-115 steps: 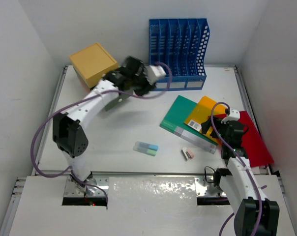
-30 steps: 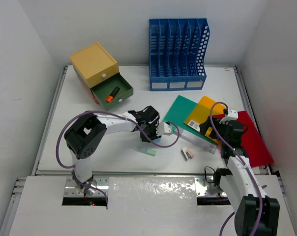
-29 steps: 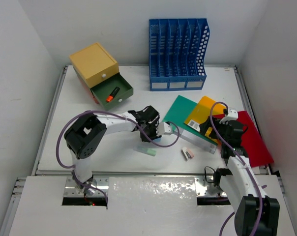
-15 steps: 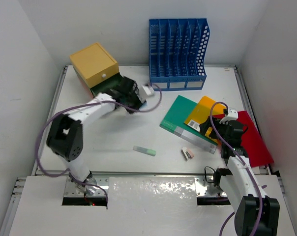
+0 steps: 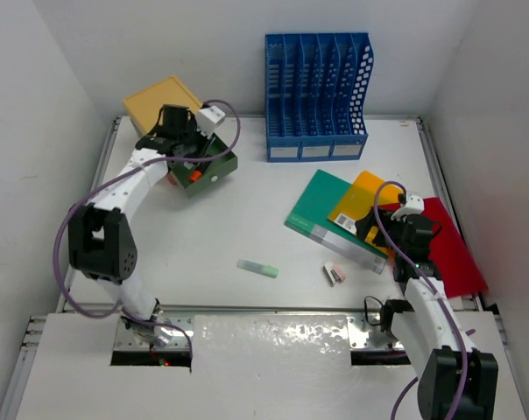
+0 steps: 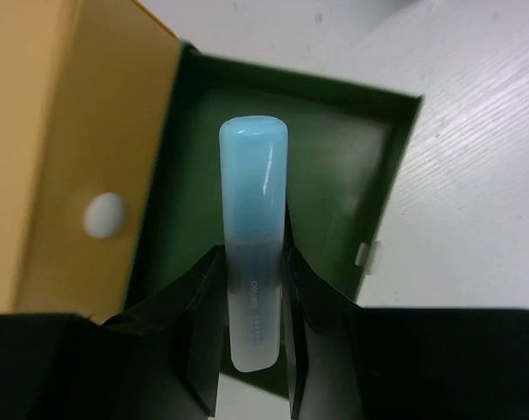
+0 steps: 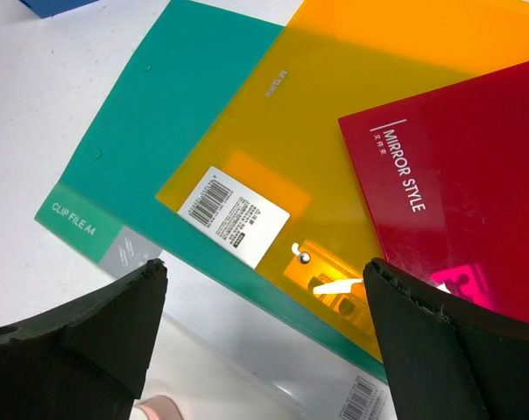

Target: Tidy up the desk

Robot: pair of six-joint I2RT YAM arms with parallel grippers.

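Observation:
The white desk (image 5: 238, 219) carries loose stationery. My left gripper (image 5: 187, 147) is at the back left over the open green drawer (image 5: 214, 164) of the yellow drawer box (image 5: 159, 101). It is shut on a light blue highlighter (image 6: 253, 262), which points into the drawer (image 6: 343, 192). An orange marker (image 5: 193, 176) lies in the drawer. A green highlighter (image 5: 257, 268) and a pink stapler (image 5: 335, 274) lie at the front middle. My right gripper (image 5: 396, 232) is open and empty above the folders (image 7: 264, 297).
A blue slotted file rack (image 5: 317, 83) stands at the back. Green (image 5: 321, 206), orange (image 5: 368, 194) and red (image 5: 453, 249) folders overlap at the right, with a clear folder (image 7: 247, 367) under them. White walls enclose the desk.
My left gripper took the blue highlighter from beside the green one at the front middle and carried it back left over the open drawer. The right arm has not moved.

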